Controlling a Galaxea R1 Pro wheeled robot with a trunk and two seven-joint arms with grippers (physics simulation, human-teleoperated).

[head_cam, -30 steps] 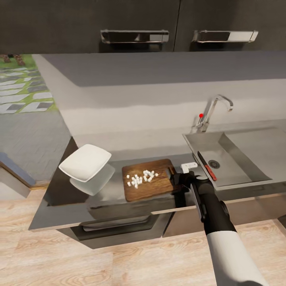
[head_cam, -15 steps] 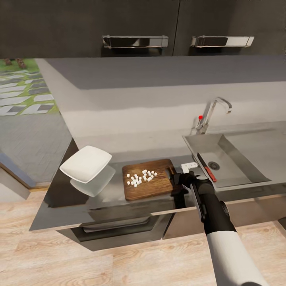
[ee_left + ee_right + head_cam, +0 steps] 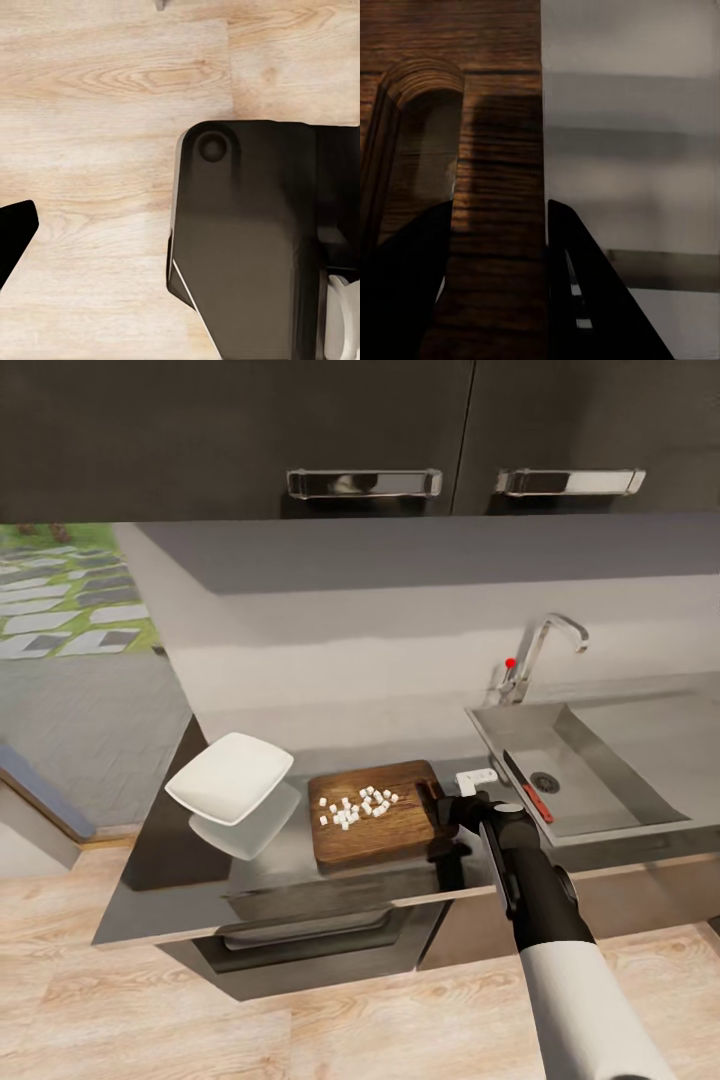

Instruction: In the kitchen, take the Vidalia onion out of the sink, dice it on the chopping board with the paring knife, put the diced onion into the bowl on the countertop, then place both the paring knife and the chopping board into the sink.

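I'm working the transfer step: diced onion [image 3: 358, 807] is sitting in a loose white pile on the chopping board [image 3: 375, 815], centre of the head view, not yet in the bowl [image 3: 230, 777]. Paring knife [image 3: 527, 785] is already lying in the sink [image 3: 640, 755] at right of frame, near the drain, so that part looks done

Right gripper [image 3: 437, 818] is gripping the board's handle end, the edge facing the sink. In the right wrist view the two dark fingers [image 3: 412, 292] are sitting either side of the board's edge strip [image 3: 499, 195] beside the slot hole [image 3: 416, 142], closed onto the wood as far as I can judge

Left gripper: left wrist view is pointing at the wood floor [image 3: 97, 150] and part of the robot body [image 3: 247, 240]; can't tell its state

Bowl is resting on the countertop [image 3: 270, 860] just left of the board, close but apart

Next I'm judging: lift the board level, carry it left over the bowl, then tip so the dice slide in. Risk: dice spilling early if the board tilts while lifting
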